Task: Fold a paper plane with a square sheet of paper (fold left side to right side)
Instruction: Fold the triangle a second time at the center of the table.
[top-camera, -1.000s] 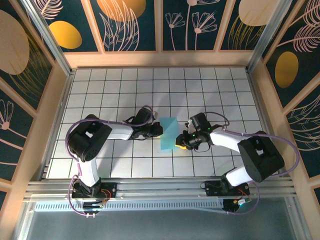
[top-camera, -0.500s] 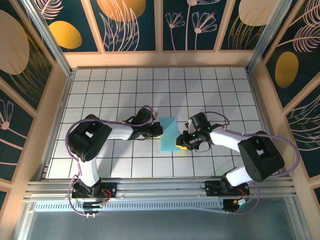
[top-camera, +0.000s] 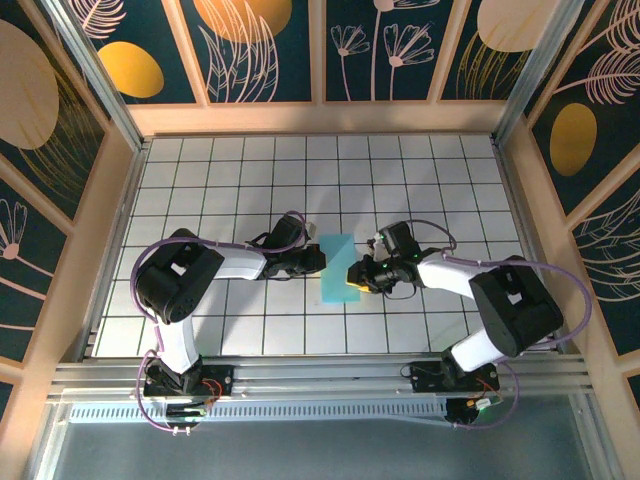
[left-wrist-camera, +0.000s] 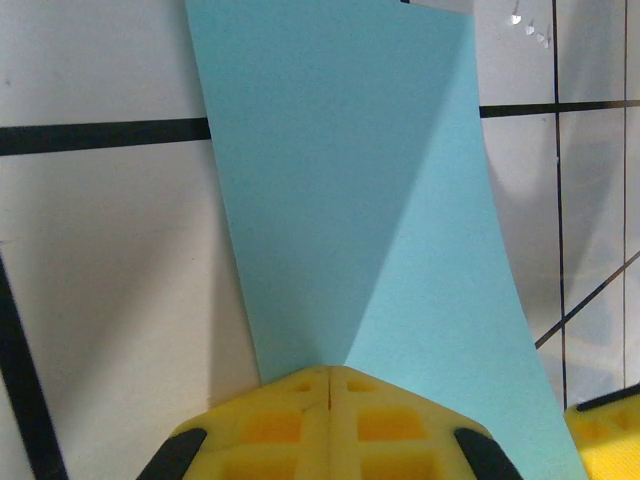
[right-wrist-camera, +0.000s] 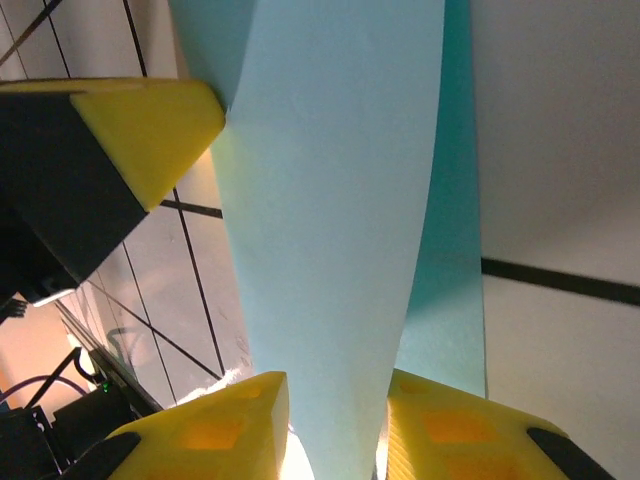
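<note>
The square sheet of paper (top-camera: 336, 268) lies mid-table as a narrow light-blue strip, folded lengthwise. In the left wrist view the paper (left-wrist-camera: 350, 200) shows a diagonal shade line. My left gripper (top-camera: 320, 259) is shut, and its yellow tips (left-wrist-camera: 330, 372) press down on the strip's left edge. My right gripper (top-camera: 354, 274) sits at the strip's right edge with its jaws apart. In the right wrist view a raised, curved flap of the paper (right-wrist-camera: 330, 220) runs through the gap of the right gripper (right-wrist-camera: 337, 385); the jaws are not closed on it. The left gripper's finger (right-wrist-camera: 150, 125) is at upper left there.
The white gridded table (top-camera: 230, 180) is boxed in by wooden walls (top-camera: 320, 118) at the back and sides. Both arms reach inward from the metal rail (top-camera: 320, 375) at the near edge, with purple cables looping over them. The right gripper's yellow finger (left-wrist-camera: 605, 440) shows in the left wrist view.
My right gripper has shifted a little left and away from the rail, closer onto the paper's right edge. The left arm and the strip's pinned left edge have stayed put.
</note>
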